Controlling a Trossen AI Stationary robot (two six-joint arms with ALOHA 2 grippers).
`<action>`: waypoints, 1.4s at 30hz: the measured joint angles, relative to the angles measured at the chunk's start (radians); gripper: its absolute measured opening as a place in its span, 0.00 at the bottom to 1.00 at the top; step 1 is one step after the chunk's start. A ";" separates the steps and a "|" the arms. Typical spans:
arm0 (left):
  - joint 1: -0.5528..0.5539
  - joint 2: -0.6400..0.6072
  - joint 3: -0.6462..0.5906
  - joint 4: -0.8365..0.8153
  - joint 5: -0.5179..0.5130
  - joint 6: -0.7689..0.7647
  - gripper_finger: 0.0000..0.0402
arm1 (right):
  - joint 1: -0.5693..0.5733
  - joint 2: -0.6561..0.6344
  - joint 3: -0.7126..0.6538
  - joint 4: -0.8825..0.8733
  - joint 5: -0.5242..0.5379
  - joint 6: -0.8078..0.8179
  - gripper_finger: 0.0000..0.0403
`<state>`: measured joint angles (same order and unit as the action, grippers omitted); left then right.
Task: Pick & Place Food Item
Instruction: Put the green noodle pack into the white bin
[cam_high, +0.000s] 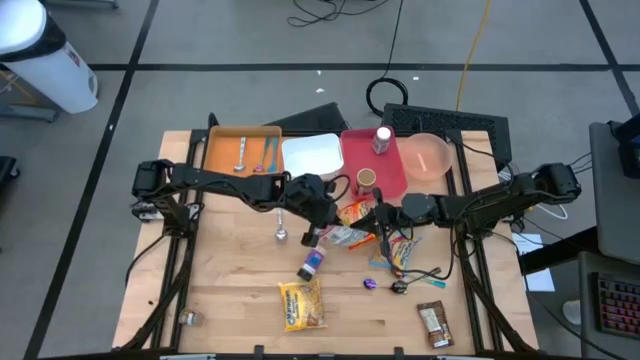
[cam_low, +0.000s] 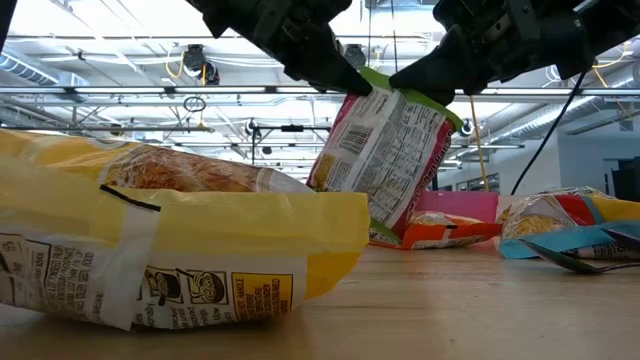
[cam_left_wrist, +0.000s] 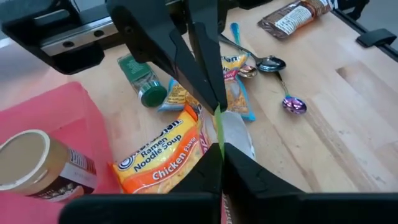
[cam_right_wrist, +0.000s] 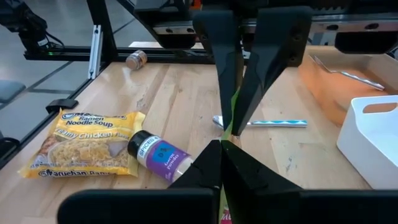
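Wooden tabletop under both pincers. Big yellow noodle bag lying flat, well apart from them. Snack bag with a green edge, lifted and tilted, hanging between the two pincers. Left pincer pinching its top edge. Right pincer pressed together, just beside, on the same edge. Orange noodle packet lying just below.

Industrial lab hall: exposed ceiling trusses, taped concrete floor.
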<state>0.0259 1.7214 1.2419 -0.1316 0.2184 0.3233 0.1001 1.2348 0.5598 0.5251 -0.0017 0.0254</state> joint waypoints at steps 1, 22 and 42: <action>-0.002 0.000 0.000 -0.002 0.000 0.008 0.01 | 0.000 0.000 0.000 0.000 0.000 0.000 0.00; -0.009 -0.062 -0.001 -0.048 -0.097 0.049 0.00 | 0.000 0.000 0.000 0.067 0.001 -0.038 0.50; -0.014 -0.146 -0.001 -0.053 -0.135 0.067 0.00 | 0.000 -0.001 -0.001 0.038 0.079 -0.033 0.36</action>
<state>0.0116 1.5753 1.2407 -0.1848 0.0830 0.3908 0.1001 1.2343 0.5591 0.5634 0.0776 -0.0080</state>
